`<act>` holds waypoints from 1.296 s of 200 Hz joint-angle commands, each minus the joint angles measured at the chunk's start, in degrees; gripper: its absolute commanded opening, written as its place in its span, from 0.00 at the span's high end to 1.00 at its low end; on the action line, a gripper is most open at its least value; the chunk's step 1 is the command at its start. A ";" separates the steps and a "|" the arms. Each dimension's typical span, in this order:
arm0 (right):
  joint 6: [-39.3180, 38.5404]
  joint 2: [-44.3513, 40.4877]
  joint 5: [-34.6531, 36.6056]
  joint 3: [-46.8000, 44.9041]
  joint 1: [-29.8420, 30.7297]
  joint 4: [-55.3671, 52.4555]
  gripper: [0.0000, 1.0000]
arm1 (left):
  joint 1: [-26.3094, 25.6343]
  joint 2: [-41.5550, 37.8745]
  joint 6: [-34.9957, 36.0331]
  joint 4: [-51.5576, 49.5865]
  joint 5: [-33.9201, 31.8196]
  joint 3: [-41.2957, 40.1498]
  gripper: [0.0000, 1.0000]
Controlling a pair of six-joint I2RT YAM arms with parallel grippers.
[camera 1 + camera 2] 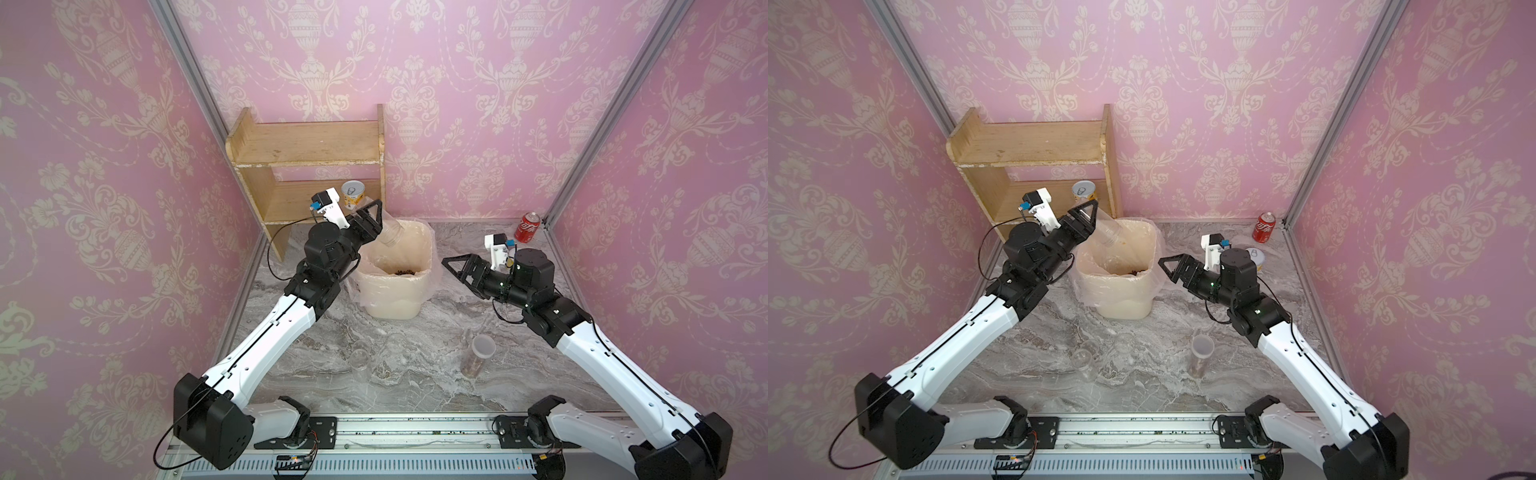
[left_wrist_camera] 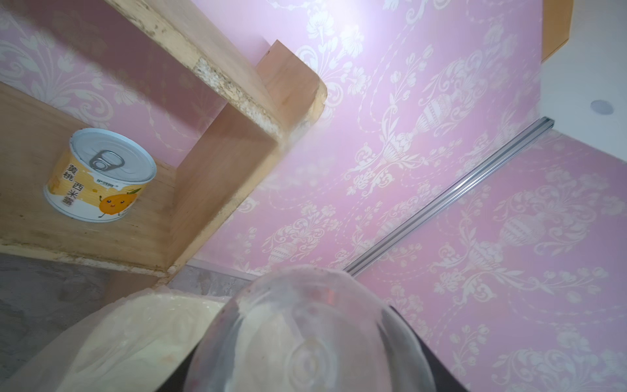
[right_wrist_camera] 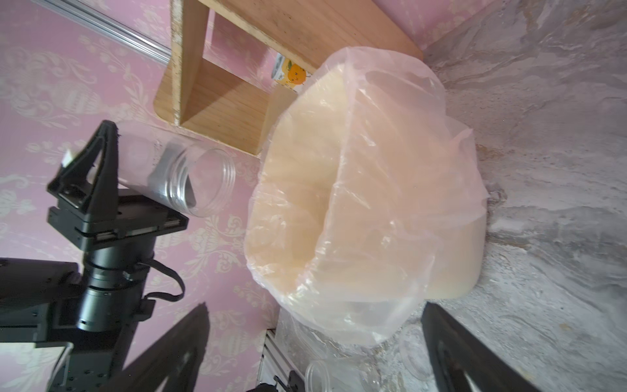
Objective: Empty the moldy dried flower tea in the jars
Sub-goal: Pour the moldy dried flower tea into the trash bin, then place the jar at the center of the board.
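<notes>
Top views, left hand: my left hand (image 1: 369, 218) is clamped round a clear jar (image 1: 390, 235), whose long axis slants mouth-down over the bin (image 1: 419, 299).
Top views, tea: a dark heap of tea (image 1: 1136, 272) lies at the bottom of the bin, and the clear jar looks empty.
Top views, right hand: my right hand (image 1: 451, 266) gapes empty just beside the bin.
Top views, next jar: the tall lidded jar (image 1: 478, 355) stands upright with brown tea inside (nearer my right arm, I judge).
Left wrist: I see the clear jar's base (image 2: 305, 339) above the bin.
Right wrist: the clear jar's mouth (image 3: 210, 183) faces the bin without touching it.
</notes>
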 commanded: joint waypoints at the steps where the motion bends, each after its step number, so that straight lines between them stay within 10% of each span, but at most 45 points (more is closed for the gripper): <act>1: 5.98 -1.15 -0.19 2.26 1.33 7.50 0.00 | 0.22 -1.71 -12.39 7.24 1.62 -2.16 0.82; 65: 6.52 6.21 6.21 11.19 7.91 12.44 0.00 | 0.22 0.64 -28.68 15.05 4.68 -4.62 0.83; 259: 12.63 23.59 4.02 22.35 11.67 22.52 0.03 | 0.22 2.04 -33.69 18.39 4.99 -7.32 0.83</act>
